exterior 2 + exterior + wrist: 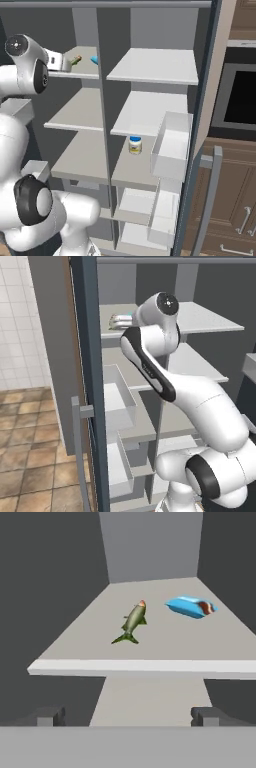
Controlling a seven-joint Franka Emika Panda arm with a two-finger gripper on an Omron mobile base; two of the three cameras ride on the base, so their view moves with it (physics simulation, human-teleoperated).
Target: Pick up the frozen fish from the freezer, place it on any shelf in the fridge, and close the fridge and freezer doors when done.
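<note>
The frozen fish (132, 622), small and green-yellow with a tail fin, lies on the top shelf (75, 639) of the freezer, the narrow left compartment. My gripper (128, 717) is open and empty, just outside the shelf's front edge and level with it, with the fish a short way ahead. From the right base view the gripper (61, 61) sits at the shelf's left front, beside the fish (76, 60). In the left base view the hand (119, 321) reaches onto that shelf past the arm's elbow. The wider fridge (150, 67) stands open with light-grey shelves.
A small blue oval object (191, 607) lies to the right of the fish. A white jar (134, 145) stands on a lower fridge shelf. The open fridge door (205, 100) carries grey bins (172, 145) and a bar handle (212, 195). The freezer door (90, 381) stands open at the left.
</note>
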